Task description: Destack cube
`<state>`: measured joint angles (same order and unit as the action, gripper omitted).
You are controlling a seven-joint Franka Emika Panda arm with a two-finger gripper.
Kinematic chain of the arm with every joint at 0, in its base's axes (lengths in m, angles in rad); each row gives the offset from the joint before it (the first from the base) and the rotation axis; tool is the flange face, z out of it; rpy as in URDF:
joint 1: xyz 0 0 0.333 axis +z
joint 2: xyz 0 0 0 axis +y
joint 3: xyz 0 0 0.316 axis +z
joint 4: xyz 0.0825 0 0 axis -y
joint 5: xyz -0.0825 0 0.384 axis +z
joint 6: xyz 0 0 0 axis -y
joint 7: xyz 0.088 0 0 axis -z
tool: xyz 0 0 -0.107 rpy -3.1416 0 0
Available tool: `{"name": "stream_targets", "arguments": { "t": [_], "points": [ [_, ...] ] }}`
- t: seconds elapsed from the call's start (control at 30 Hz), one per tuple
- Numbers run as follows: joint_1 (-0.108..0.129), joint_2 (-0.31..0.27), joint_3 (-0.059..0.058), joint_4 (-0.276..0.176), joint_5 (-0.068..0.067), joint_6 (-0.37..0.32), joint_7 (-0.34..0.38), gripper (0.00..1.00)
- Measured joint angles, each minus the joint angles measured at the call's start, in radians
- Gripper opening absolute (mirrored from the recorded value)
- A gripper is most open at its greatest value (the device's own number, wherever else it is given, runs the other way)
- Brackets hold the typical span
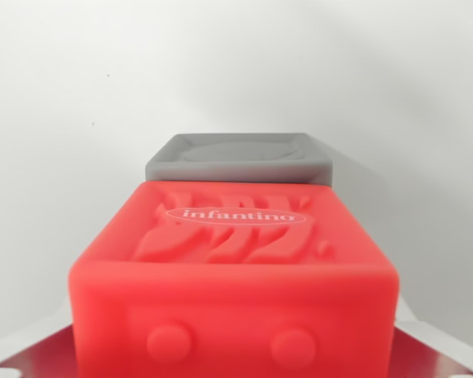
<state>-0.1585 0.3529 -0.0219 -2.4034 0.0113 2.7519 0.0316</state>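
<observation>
The red Infantino cube (pixel 232 291) fills the wrist view's lower half, close before the camera, touching the grey cube (pixel 240 157) behind; the claw's state I cannot tell, so a weak grip may drop it.

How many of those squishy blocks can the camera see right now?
2. A red cube fills the foreground, and a grey cube sits just behind it. Others could be hidden behind them.
</observation>
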Motion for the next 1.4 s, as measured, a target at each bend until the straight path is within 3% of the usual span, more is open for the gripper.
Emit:
{"name": "stream_targets", "arguments": {
  "t": [0.8, 1.4],
  "points": [
    [0.0, -0.003, 0.0, 0.0, 0.0, -0.003, 0.0, 0.0],
    [0.0, -0.057, 0.0, -0.006, 0.0, -0.048, 0.0, 0.0]
  ]
}}
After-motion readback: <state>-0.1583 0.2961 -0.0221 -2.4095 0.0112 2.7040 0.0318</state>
